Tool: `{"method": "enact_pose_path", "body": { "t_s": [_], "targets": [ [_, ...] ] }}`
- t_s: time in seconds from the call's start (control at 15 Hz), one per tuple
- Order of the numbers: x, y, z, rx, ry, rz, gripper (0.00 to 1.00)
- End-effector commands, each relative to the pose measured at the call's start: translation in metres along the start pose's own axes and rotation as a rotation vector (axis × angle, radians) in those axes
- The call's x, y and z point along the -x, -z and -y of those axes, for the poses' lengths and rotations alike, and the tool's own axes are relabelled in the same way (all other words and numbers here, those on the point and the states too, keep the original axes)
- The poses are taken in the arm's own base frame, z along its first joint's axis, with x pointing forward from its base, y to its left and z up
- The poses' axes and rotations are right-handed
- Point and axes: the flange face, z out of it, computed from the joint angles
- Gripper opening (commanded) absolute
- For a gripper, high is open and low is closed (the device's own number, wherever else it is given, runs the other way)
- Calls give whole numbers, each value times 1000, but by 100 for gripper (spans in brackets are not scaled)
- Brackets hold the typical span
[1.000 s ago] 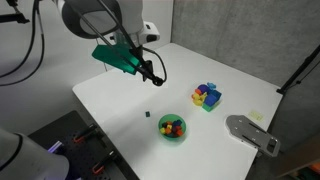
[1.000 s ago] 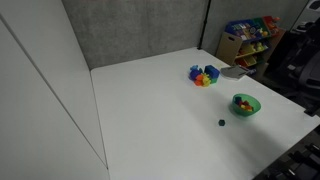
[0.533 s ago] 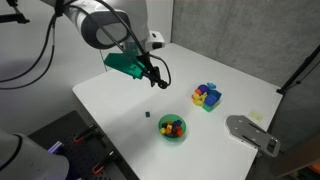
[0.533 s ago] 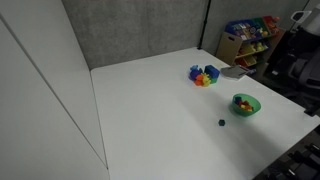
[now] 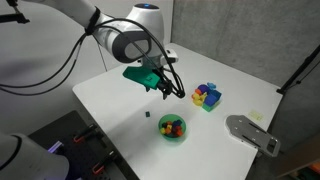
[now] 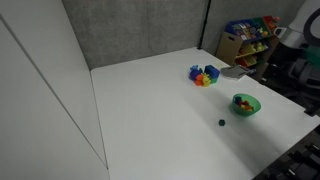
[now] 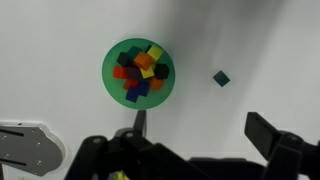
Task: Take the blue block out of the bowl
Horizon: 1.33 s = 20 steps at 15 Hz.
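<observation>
The small green bowl (image 7: 108,75) lies on the white table and holds several coloured blocks; a blue block (image 7: 137,90) sits at its near edge among red, yellow, orange and dark ones. The bowl also shows in both exterior views (image 5: 172,129) (image 6: 245,104). My gripper (image 7: 203,128) is open and empty, well above the table, with the bowl off beside one finger. In an exterior view the gripper (image 5: 171,92) hangs above and behind the bowl.
A small dark teal block (image 7: 221,78) (image 5: 146,114) (image 6: 221,124) lies loose on the table beside the bowl. A loose pile of coloured blocks (image 5: 207,96) (image 6: 204,75) stands farther back. A grey flat object (image 5: 250,133) (image 7: 25,146) lies near the table edge.
The arm has swung across the table toward the bowl and lowered somewhat. The gripper stays open. The bowl, blocks and pile have not moved.
</observation>
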Motion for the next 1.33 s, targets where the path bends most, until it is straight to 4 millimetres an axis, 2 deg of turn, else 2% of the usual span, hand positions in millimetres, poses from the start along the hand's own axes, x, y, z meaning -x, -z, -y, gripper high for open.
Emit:
{"method": "enact_pose_path", "body": {
  "t_s": [0.0,0.4,0.8,1.27],
  "targets": [
    [-21,-26,-18,47,-15,35,100],
    [-43,-75,-26,95,-7,56,100],
    [-64,-119,-33,140,-99,57,100],
    [-79,-177,-49,123,-204,107,100]
  ]
}}
